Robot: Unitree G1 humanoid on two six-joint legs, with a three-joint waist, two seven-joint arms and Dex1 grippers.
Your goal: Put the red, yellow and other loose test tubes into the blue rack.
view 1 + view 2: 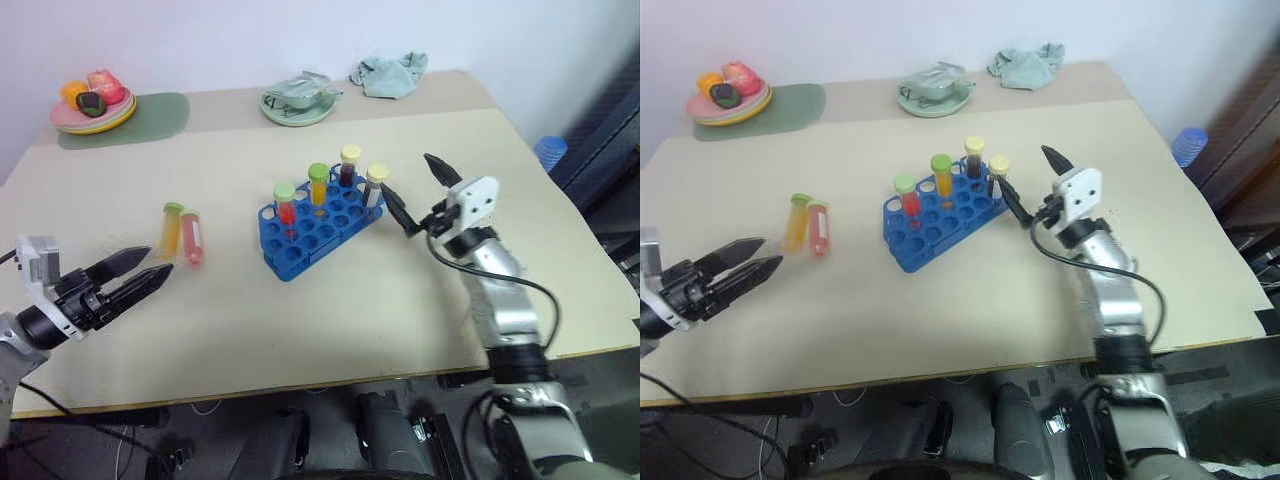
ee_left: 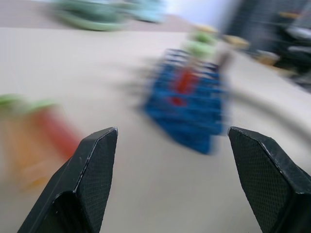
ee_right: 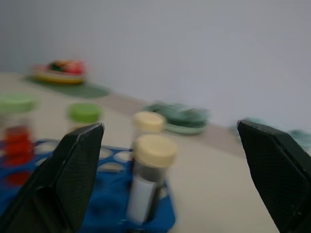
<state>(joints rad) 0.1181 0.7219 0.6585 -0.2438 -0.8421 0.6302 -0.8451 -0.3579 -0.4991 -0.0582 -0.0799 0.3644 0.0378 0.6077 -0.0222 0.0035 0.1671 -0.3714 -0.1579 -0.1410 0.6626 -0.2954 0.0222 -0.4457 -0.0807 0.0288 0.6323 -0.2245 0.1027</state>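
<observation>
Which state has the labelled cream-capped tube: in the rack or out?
In. The labelled tube stands upright in a corner hole of the rack, beside the open right gripper.

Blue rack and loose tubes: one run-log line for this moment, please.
blue rack: four tubes upright | loose test tubes: two lying on table | right tool: open beside rack | left tool: open, empty

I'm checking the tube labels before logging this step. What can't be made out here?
- Labelled tube in the blue rack: label text blurred in the right wrist view, too small in the eye views.
- Two loose tubes on the table: smeared by blur in the left wrist view.
- Plate contents: too small.
</observation>
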